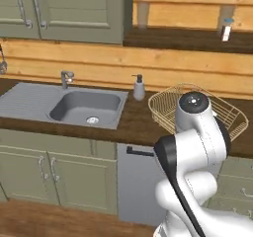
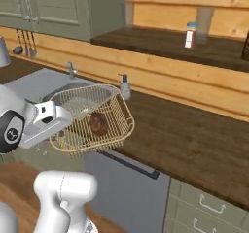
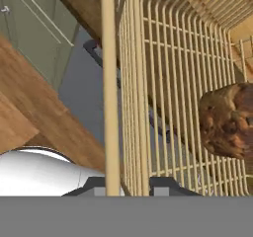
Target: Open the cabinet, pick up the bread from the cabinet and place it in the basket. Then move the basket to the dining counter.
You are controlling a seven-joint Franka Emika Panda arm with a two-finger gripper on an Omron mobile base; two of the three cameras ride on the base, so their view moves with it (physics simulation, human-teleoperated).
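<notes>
Kitchen worktop of dark wood, with the basket [image 2: 92, 118] lifted over its front edge and the bread [image 2: 98, 123] inside it.

Bread, a small brown lump, lies on the mesh floor of the basket, near its middle. The basket hangs tilted, past the front edge of the worktop [image 2: 185, 140] and above the grey panel [image 2: 126, 188] below it. The gripper [image 3: 122, 184] is at the basket's rim on the side toward the robot; in the hand view the two fingers stand close on either side of a rim wire, so they seem closed on the basket. Behind the basket are the steel sink [image 1: 86, 107] with its tap [image 1: 65, 78] and a soap bottle [image 1: 139, 87], near the back edge. Green cupboards [image 1: 64, 9] hang above, doors closed.
</notes>
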